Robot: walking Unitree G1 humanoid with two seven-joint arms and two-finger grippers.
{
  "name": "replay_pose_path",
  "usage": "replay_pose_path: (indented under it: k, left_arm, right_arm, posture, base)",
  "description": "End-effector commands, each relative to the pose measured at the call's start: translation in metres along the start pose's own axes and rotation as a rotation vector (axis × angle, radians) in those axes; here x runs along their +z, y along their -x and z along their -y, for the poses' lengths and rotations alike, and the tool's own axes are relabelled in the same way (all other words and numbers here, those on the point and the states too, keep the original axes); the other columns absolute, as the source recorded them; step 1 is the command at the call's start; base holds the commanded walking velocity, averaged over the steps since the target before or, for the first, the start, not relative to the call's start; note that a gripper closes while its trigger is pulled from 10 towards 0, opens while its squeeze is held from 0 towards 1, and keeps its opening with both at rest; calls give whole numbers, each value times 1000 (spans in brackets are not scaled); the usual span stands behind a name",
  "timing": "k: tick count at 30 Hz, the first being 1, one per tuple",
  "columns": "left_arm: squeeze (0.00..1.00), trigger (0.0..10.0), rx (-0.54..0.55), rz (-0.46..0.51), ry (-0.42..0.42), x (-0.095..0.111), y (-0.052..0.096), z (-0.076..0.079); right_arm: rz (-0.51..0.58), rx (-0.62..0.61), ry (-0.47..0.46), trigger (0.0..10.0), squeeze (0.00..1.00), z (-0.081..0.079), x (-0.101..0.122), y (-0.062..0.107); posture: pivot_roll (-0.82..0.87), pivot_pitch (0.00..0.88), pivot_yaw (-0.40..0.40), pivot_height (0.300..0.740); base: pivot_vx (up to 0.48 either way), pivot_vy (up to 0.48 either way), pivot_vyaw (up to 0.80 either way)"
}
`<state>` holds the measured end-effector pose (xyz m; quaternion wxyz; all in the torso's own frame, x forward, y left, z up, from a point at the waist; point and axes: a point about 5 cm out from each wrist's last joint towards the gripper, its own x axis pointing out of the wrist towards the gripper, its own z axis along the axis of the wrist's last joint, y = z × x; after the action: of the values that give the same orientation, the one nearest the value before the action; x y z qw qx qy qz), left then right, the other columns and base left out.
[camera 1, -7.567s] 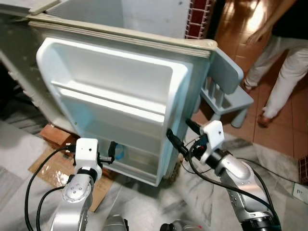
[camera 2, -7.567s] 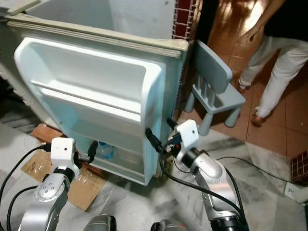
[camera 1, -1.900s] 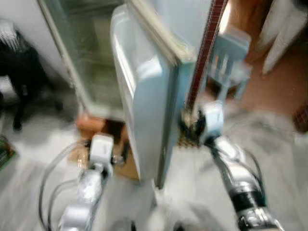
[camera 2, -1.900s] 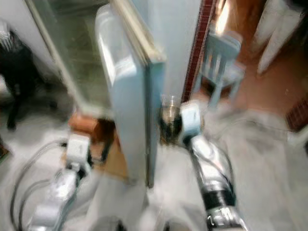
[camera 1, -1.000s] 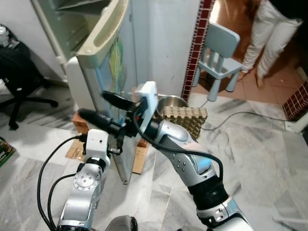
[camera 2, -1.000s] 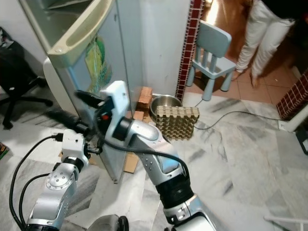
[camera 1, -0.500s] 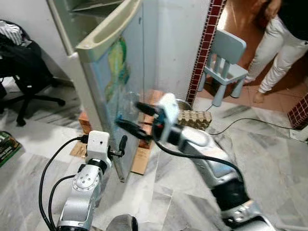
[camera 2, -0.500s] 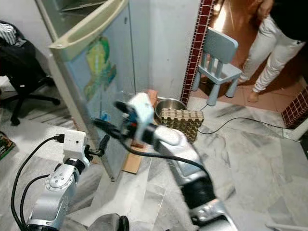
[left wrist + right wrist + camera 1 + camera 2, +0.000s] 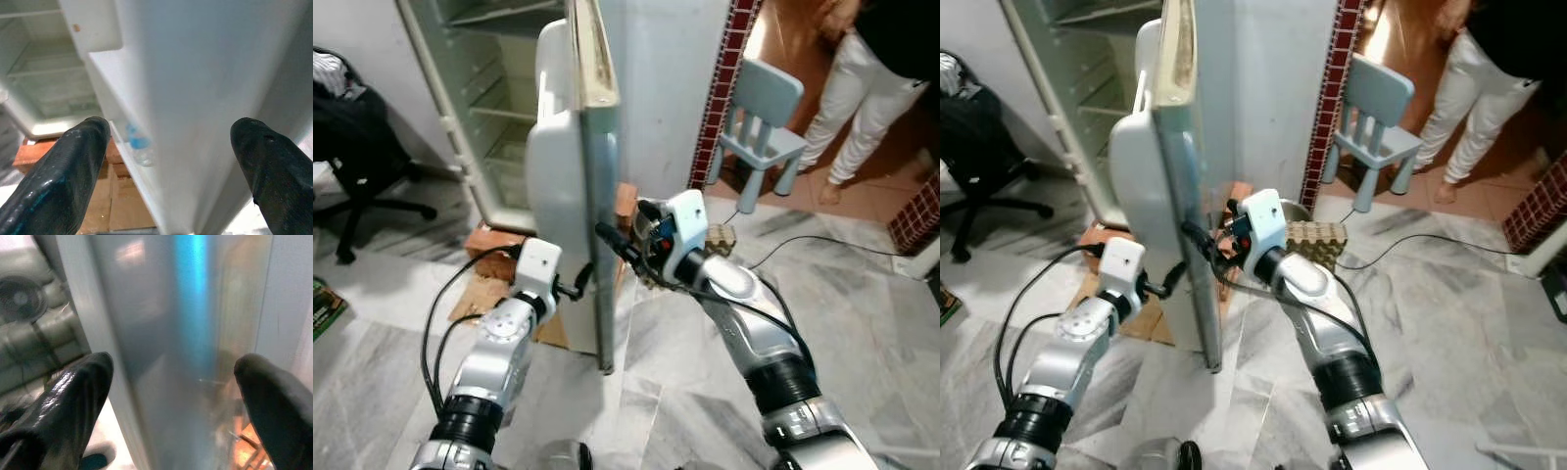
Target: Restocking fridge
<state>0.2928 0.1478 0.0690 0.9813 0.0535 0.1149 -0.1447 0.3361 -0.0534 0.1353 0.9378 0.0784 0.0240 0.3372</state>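
The white fridge door [image 9: 594, 186] stands edge-on before me, half open. To its left lies the fridge's open inside [image 9: 499, 117] with bare shelves. My left gripper [image 9: 579, 281] is open at the door's lower inner side, its fingers [image 9: 63, 181] short of the door's edge. A small water bottle with a blue label [image 9: 137, 147] lies in the door's bottom shelf. My right gripper [image 9: 619, 235] is open against the door's outer face [image 9: 171, 333], with nothing held between its fingers [image 9: 63, 401].
A light blue child's chair [image 9: 764, 113] stands at the back right by a red tiled pillar [image 9: 729, 78]. A person in white trousers [image 9: 862, 98] is behind it. An egg tray [image 9: 1312, 235] and a cable [image 9: 822, 240] lie on the marble floor. A black office chair [image 9: 352, 147] is on the left, and bricks [image 9: 489, 240] prop up the fridge.
The view has shifted, and the door now shows edge-on instead of its outer face. My right gripper has drawn in close to the door's outer side. The left gripper sits nearer the door's edge.
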Motion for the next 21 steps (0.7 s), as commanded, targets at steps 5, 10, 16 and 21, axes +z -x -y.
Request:
replay_pose_path:
  k: [5,10,16,21]
  left_arm:
    - [0,10000,41,-46,25,-24,22,-6]
    - [0,10000,102,-46,43,-32,45,-9]
    - [0,10000,259,31,77,-20,65,-23]
    - [0,10000,360,16,67,-27,92,-31]
  right_arm:
    - [78,113,-142,10000,0,-39,14,-38]
    - [75,225,-149,10000,0,-68,16,-57]
    - [60,362,-157,10000,0,-74,13,-56]
    - [96,1069,-369,10000,0,-103,30,0]
  posture:
    - [182,0,-19,740]
    - [214,3,-34,740]
    - [244,15,-55,740]
    - [298,41,-84,740]
  base:
    - [0,0,0]
    - [0,0,0]
    - [0,0,0]
    - [0,0,0]
